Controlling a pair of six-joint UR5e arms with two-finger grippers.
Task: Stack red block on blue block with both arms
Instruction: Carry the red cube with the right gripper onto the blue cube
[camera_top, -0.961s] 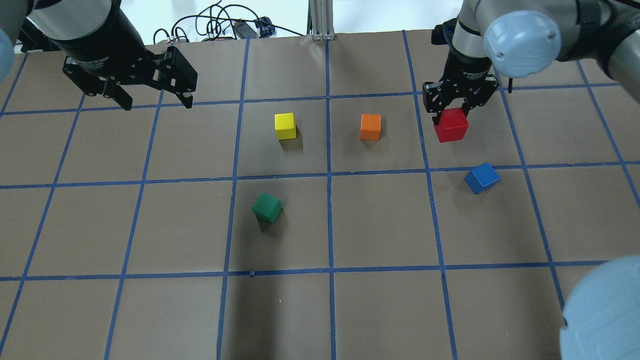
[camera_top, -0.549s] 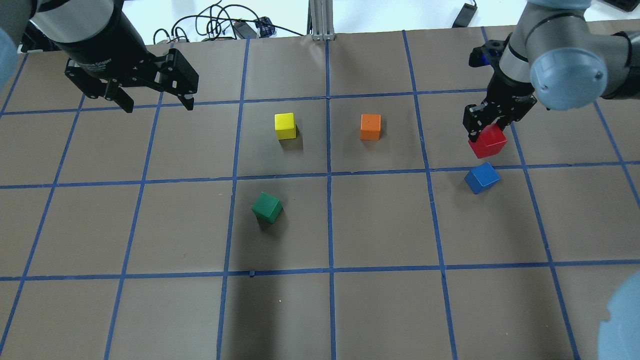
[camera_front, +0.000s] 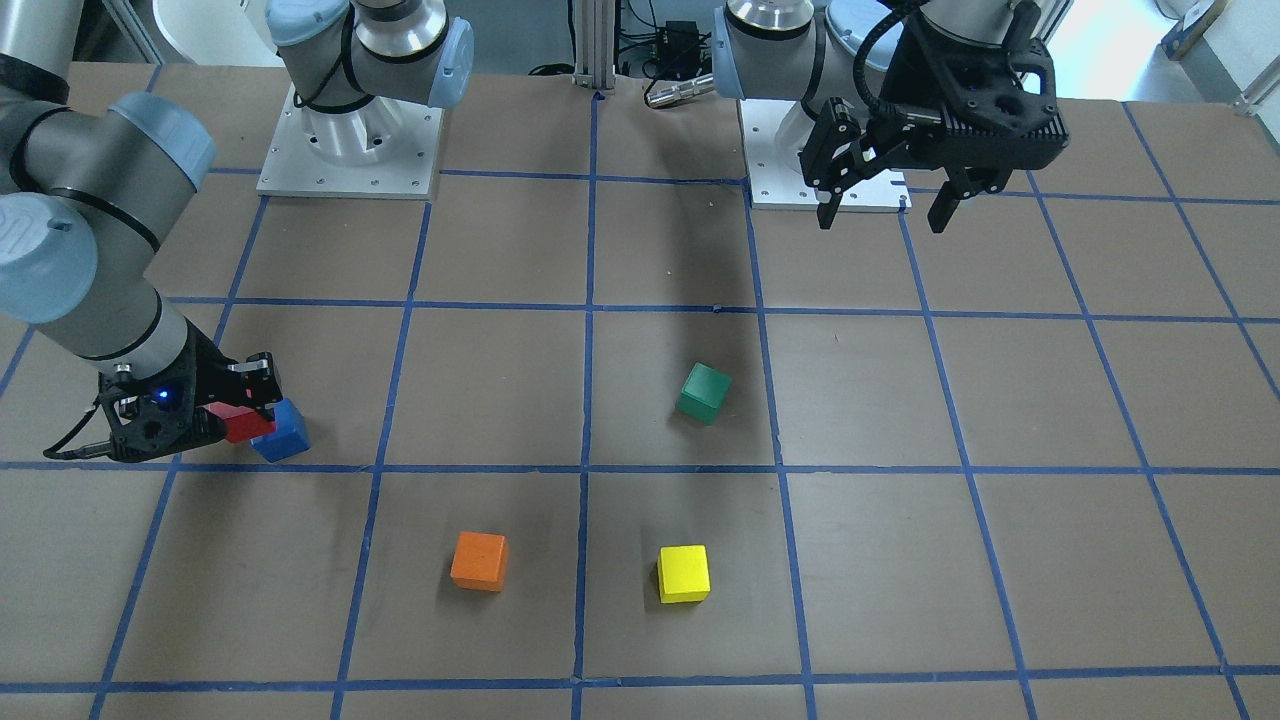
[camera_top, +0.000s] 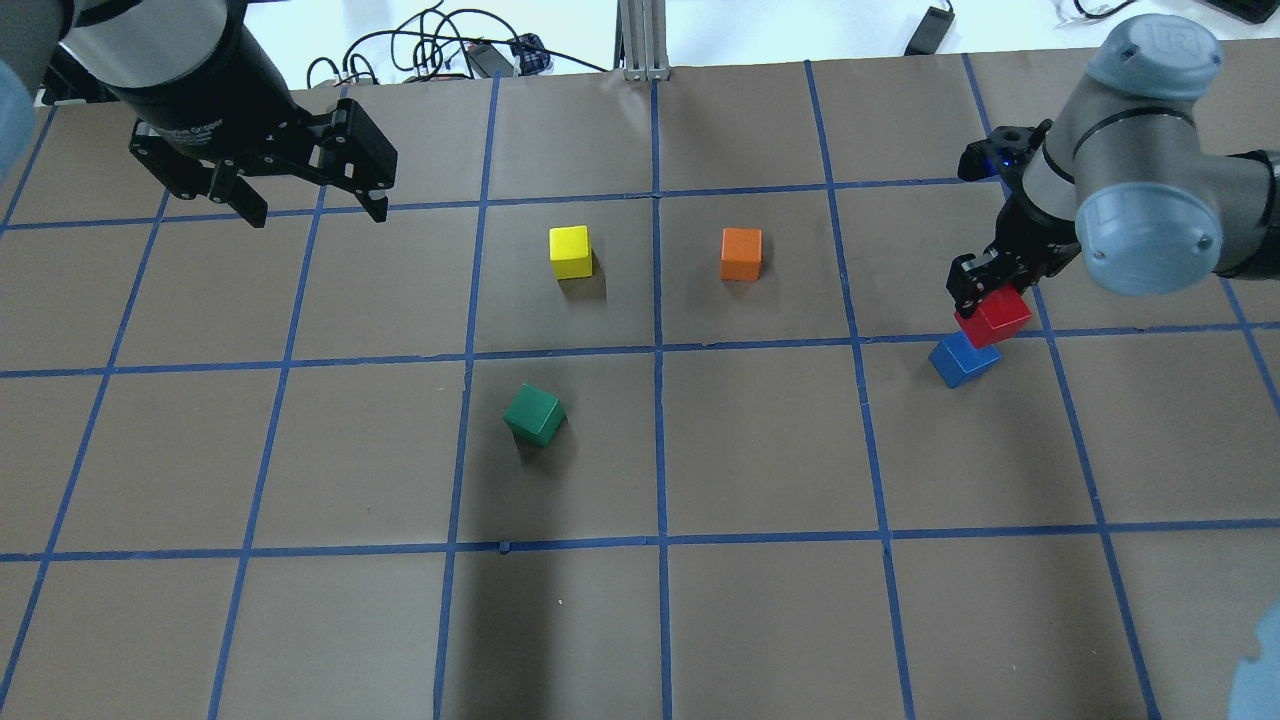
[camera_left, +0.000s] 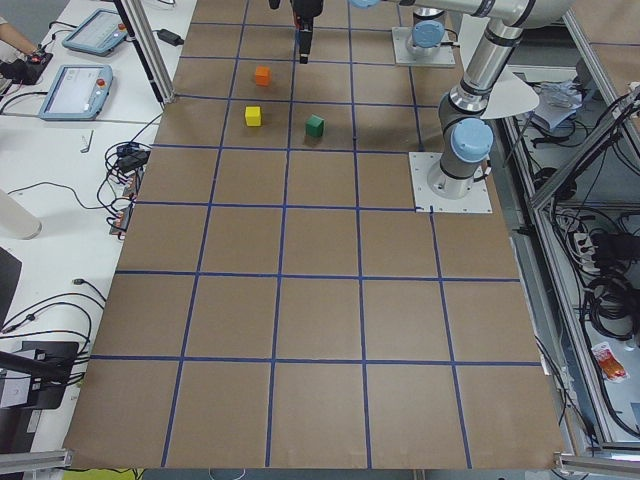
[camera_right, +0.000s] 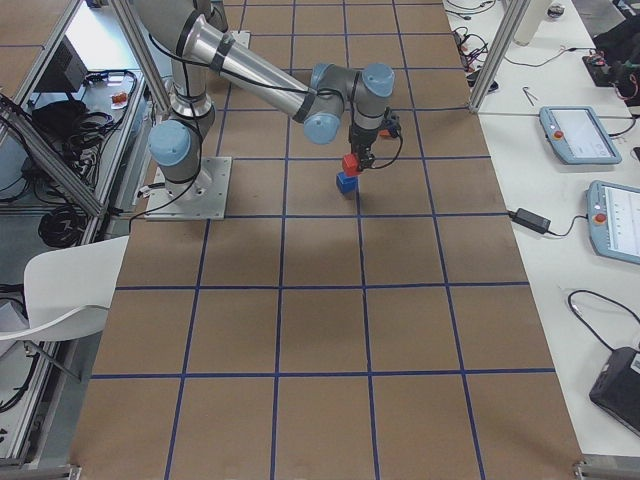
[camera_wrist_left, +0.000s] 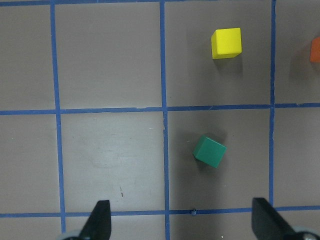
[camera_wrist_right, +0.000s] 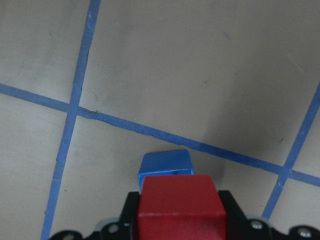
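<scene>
My right gripper is shut on the red block and holds it just above the blue block, overlapping its far edge. In the front-facing view the red block sits in the gripper against the blue block. The right wrist view shows the red block between the fingers with the blue block just beyond it. My left gripper is open and empty, high over the far left of the table; it also shows in the front-facing view.
A yellow cube and an orange cube sit in the far middle squares. A green cube lies rotated near the table's centre. Blue tape lines grid the brown table. Cables lie past the far edge.
My right gripper has carried the red block to the right and toward the robot, lowering it from the far square to right over the blue block. The left arm has barely moved.
</scene>
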